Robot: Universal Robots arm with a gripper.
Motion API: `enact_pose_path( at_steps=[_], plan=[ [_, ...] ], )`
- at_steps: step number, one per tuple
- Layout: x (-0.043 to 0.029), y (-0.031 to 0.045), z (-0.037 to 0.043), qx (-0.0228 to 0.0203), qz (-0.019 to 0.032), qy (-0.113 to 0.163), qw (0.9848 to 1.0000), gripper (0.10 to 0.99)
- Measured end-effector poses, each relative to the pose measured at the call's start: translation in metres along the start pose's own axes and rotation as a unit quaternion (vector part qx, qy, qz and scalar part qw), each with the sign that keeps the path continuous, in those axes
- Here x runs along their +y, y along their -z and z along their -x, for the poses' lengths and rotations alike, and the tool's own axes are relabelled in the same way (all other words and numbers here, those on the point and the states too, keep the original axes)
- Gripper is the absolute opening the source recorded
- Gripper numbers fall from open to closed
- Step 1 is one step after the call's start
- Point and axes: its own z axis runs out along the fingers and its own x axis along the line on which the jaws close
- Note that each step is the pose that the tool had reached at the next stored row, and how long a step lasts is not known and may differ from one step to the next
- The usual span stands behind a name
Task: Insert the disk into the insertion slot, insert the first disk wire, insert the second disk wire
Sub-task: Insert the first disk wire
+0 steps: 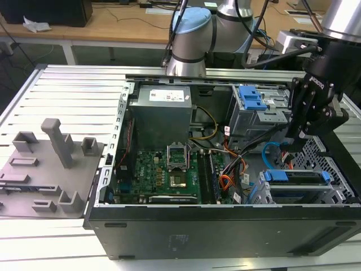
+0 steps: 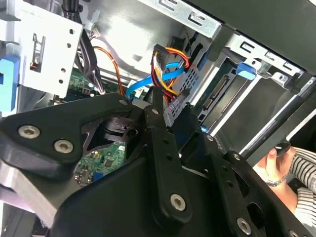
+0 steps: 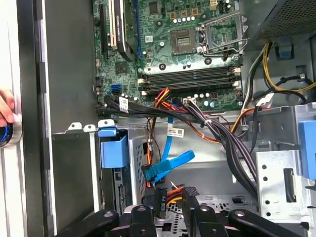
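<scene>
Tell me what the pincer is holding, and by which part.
The pincer holds nothing yet; it seems to be part open around the first disk wire's black plug.

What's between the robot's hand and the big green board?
In the first wrist view, the light blue cable and a bundle of dark wires lie between the hand and the green board.

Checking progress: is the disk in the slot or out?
In: the disk sits inside the insertion slot, its blue edge at the opening.

A ribbed metal table carries the open black computer case and, at the exterior view's left, seemingly a grey plastic fixture.
</scene>
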Motion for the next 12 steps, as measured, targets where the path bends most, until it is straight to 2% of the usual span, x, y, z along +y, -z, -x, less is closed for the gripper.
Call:
enact_pose_path(
  at_steps=[2,6,9,10,11,12],
  plan=[
    [-0.0004,-0.0024,0.0003,0.0025,-0.0003,0.000,1.0000,0.361],
    [-0.0008,-0.0068,0.0000,0.0047,-0.0006,0.000,1.0000,0.361],
    [-0.0008,-0.0068,-0.0001,0.0068,-0.0008,0.000,1.0000,0.361],
    [-0.0008,-0.0068,-0.0001,0.0076,-0.0009,0.000,1.0000,0.345],
    [-0.0008,-0.0068,-0.0001,0.0081,-0.0009,0.000,1.0000,0.278],
    [-0.0008,-0.0068,-0.0001,0.0085,-0.0010,0.000,1.0000,0.278]
  ],
)
